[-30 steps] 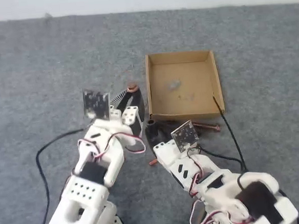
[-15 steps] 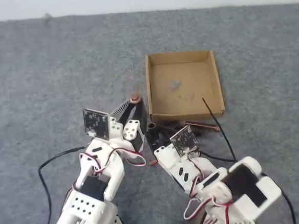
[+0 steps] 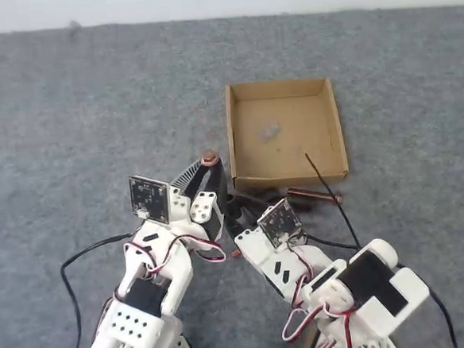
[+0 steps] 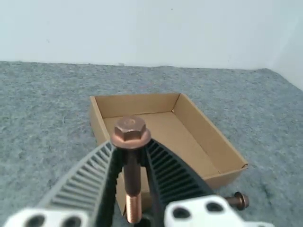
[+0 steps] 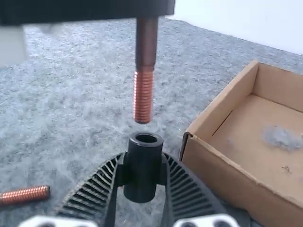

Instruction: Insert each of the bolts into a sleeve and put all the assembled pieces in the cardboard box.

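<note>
I am gripping a bolt [image 4: 129, 137] upright in my left gripper [image 4: 130, 153], jaws pressing on its shank, just beside the box's [image 4: 142, 101] near corner. Its lower tip is showing below my jaws. My right gripper [image 5: 142, 172] is clamping a black sleeve [image 5: 143, 156] upright directly under the bolt's threaded tip, with a gap between them. The sleeve's base is showing below my jaws. A second bolt [image 3: 313, 194] is lying just beside the box's near wall, partly covered by my right arm. A third [image 5: 23, 195] is running off the picture's edge.
</note>
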